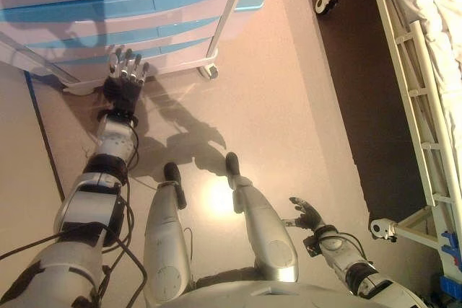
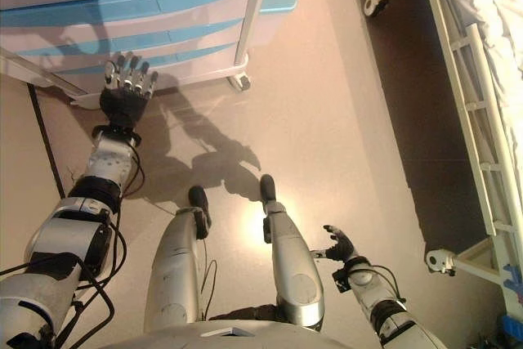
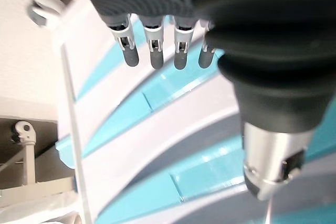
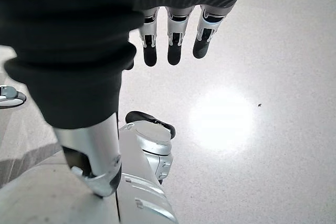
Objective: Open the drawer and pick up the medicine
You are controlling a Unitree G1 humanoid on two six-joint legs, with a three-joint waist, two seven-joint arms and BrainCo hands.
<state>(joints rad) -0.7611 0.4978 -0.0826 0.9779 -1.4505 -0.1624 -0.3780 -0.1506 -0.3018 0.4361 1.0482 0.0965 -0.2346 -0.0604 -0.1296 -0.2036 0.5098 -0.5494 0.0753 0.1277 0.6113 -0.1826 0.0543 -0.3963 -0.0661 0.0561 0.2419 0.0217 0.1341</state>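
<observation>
Right now the left hand [image 1: 124, 81] reaches out to the drawer cart [image 1: 144, 5], fingers straight and spread — holding nothing. Its fingertips [image 3: 153, 59] hang just in front of the blue drawer fronts [image 3: 205, 174], and I can't tell if they touch yet. The right hand [image 1: 307, 216] hangs low by the robot's side, fingers loose, also holding nothing.

All the drawers look closed. The medicine is nowhere to be seen; I'd guess it is inside one of them, but nothing shows which.

What could go wrong? The cart stands on little wheels [image 1: 210, 71]. A pull on a drawer might roll the whole cart along instead of sliding the drawer out. The blue fronts look smooth and slanted, so straight fingers could slip off if they don't curl under an edge. The hand might pick the wrong drawer too. A bed frame [image 1: 415, 84] on wheels stands well apart on the right — not in the way.

I can't read any labels or writing on the cart or drawers.
</observation>
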